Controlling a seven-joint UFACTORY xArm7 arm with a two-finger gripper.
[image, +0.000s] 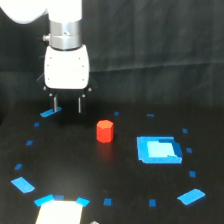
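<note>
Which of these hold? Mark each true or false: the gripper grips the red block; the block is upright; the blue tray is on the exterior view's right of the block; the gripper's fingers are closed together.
1. The white gripper grips the small red faceted block: false, it hangs apart from it, towards the exterior view's left.
2. The block stands upright on the black table: true.
3. The shallow blue square tray lies on the exterior view's right of the block: true.
4. The fingers are closed together: false, a gap shows between them.
</note>
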